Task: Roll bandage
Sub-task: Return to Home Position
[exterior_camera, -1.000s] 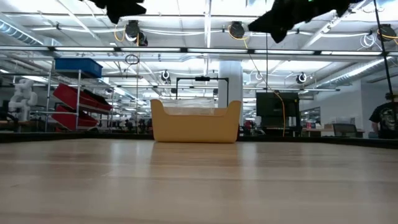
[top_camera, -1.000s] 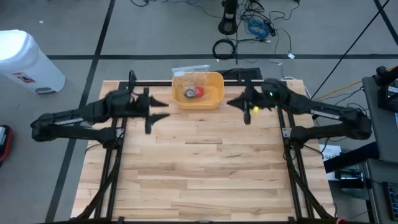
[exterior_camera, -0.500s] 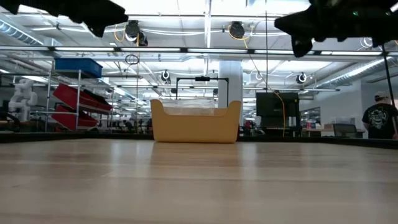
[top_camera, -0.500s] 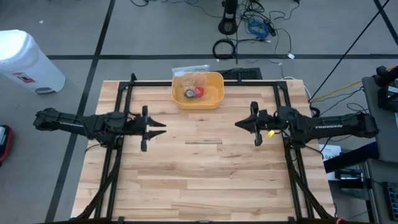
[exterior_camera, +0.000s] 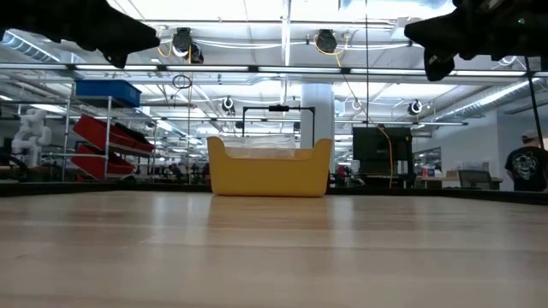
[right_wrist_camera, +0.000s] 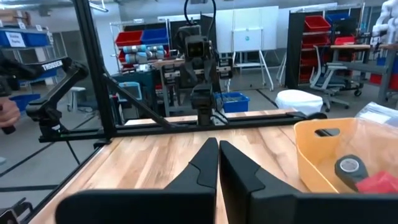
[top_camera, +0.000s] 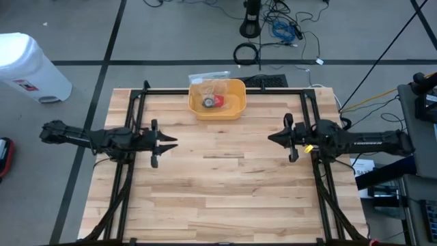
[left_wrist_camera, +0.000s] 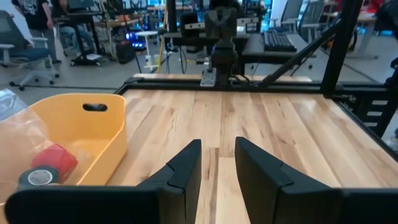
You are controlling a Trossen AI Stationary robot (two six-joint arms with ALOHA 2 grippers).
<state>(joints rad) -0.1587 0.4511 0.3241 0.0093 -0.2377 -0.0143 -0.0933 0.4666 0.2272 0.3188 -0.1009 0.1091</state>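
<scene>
A yellow bin (top_camera: 217, 99) stands at the table's far edge, also in the low view (exterior_camera: 270, 168). In it lie a grey bandage roll (top_camera: 207, 102) and a red roll (top_camera: 219, 101), beside a clear plastic bag (top_camera: 208, 78). My left gripper (top_camera: 174, 141) hovers over the table's left middle, open and empty, its fingers a narrow gap apart (left_wrist_camera: 217, 155). My right gripper (top_camera: 271, 139) hovers over the right middle, shut and empty (right_wrist_camera: 218, 152). The two grippers point at each other. The left wrist view shows the grey roll (left_wrist_camera: 38, 178) and the red roll (left_wrist_camera: 55, 158).
Bare wooden tabletop (top_camera: 218, 184) lies between and in front of the grippers. Black frame rails (top_camera: 130, 171) run along the table's left, right and far sides. A white bin (top_camera: 27, 65) stands on the floor beyond the far left corner. A person (exterior_camera: 524, 167) stands in the room behind.
Both grippers have drawn back from beside the yellow bin toward the table's near edge. The left one has then moved toward the left edge and the right one toward the right edge. They now face each other level. The bin and rolls have stayed put.
</scene>
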